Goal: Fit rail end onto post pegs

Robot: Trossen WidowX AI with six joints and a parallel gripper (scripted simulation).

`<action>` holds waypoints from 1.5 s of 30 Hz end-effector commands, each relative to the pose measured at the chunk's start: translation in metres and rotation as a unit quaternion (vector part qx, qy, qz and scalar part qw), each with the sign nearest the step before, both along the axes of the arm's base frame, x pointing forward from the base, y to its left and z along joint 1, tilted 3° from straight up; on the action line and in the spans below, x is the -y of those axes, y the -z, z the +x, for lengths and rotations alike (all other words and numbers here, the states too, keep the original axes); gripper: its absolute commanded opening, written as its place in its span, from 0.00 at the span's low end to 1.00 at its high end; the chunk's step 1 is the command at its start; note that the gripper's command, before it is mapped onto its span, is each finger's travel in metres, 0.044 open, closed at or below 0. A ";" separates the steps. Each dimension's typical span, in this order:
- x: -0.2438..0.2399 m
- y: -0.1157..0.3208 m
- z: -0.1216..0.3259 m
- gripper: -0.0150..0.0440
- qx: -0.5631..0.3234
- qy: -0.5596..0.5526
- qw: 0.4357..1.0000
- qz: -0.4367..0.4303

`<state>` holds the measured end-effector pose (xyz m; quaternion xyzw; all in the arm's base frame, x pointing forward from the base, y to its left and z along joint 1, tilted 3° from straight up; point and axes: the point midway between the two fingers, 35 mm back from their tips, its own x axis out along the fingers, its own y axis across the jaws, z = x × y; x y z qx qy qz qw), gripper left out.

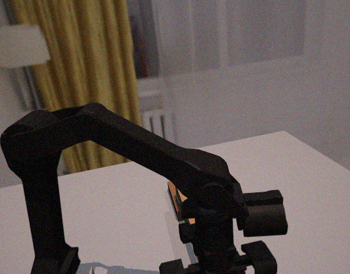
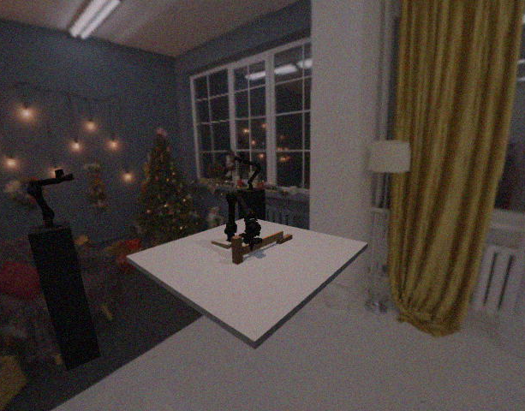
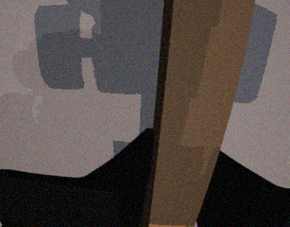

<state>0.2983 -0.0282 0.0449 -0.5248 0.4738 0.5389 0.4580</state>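
The long wooden rail [image 2: 271,239] [image 3: 201,95] runs from behind the short post toward the low footboard block [image 2: 287,238], where its far end stands at the block. My gripper [image 3: 167,136] is shut on the rail, with a dark finger on each side of it; in the exterior view it is a small dark shape near the post. The rail's near part is raised, with a shadow on the table below. The upright post [image 2: 236,251] stands at the near end. The pegs, the holes and any gap between rail and post are hidden or too small to tell.
A thin wooden strip [image 2: 220,243] lies on the white table [image 2: 271,300] beside the arm's base. The black arm [image 1: 124,141] arches over the table and hides most of the woodwork in the top view, where only orange-brown wood shows beside the wrist.
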 end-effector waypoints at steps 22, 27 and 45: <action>0.005 -0.002 0.003 0.25 0.002 0.000 1.000 0.000; 0.006 -0.002 0.004 0.25 0.003 0.000 1.000 0.000; 0.007 -0.005 0.005 0.25 0.003 0.000 1.000 0.000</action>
